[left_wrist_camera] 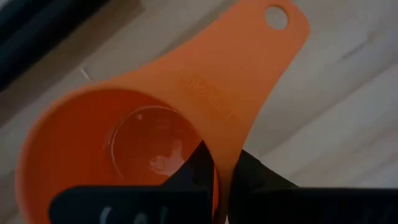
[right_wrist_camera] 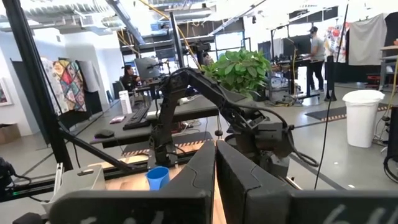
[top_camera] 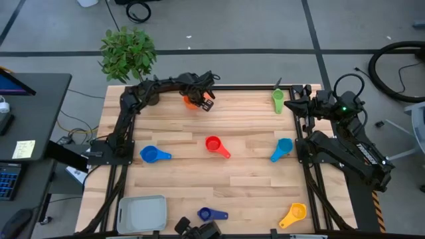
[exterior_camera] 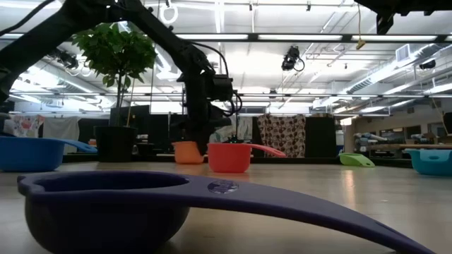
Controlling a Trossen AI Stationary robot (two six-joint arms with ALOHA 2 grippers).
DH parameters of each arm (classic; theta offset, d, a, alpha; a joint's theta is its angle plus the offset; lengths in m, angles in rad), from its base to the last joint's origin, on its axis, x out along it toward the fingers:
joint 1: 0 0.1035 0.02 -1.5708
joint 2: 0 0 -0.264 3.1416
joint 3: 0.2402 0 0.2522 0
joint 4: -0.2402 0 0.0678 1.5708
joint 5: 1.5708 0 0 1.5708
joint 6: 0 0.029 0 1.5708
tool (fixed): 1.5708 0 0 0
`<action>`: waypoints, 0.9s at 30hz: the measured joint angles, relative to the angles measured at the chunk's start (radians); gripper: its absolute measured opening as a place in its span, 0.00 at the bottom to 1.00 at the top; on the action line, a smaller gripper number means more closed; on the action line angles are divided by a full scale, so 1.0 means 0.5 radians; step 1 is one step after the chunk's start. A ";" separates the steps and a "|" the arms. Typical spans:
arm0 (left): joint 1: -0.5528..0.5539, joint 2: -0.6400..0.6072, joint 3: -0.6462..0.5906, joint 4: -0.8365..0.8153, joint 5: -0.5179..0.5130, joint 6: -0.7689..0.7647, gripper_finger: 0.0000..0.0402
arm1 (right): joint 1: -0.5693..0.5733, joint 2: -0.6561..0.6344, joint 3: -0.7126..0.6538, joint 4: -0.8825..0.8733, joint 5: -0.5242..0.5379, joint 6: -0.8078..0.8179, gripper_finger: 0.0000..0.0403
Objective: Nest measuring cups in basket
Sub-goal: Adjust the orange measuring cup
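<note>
The orange cup [left_wrist_camera: 143, 130] is being pinched at its rim by the left gripper [left_wrist_camera: 221, 171], one finger inside the bowl and one outside, close to where the handle joins; the thin wall is probably being used because it gives the narrow jaws a firm hold. In the high view this is happening at about twelve o'clock on the table [top_camera: 246, 179], with the left arm being stretched across the far edge. The cup is apparently resting on the wood, not yet being lifted. The basket [top_camera: 141, 212] is lying at about seven o'clock, well apart from the orange cup, so a long carry is being called for. The other cups are scattered: green [top_camera: 277, 99] near one o'clock, red [top_camera: 214, 145] at centre, light blue [top_camera: 282, 147] at three, blue [top_camera: 151, 155] at nine, dark blue [top_camera: 207, 214] and yellow [top_camera: 295, 213] near six and five. The right gripper [right_wrist_camera: 215, 162] is being held pressed together on nothing, parked by the right edge.
</note>
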 joint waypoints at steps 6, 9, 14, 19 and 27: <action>-0.095 0.000 -0.001 -0.102 0.000 -0.020 0.04 | 0.000 0.000 0.000 0.000 -0.001 0.000 0.05; -0.162 -0.001 -0.001 -0.148 0.004 -0.021 0.04 | 0.000 0.000 0.000 0.000 -0.001 0.000 0.05; -0.277 -0.001 -0.002 -0.162 0.015 -0.049 0.04 | 0.000 0.000 0.000 0.000 -0.001 0.000 0.05; -0.367 -0.004 -0.003 -0.157 0.088 -0.088 0.04 | 0.000 0.000 0.000 0.000 -0.001 0.000 0.05; -0.408 -0.002 -0.004 -0.124 0.096 -0.090 0.04 | 0.000 0.000 0.000 -0.001 -0.002 0.000 0.05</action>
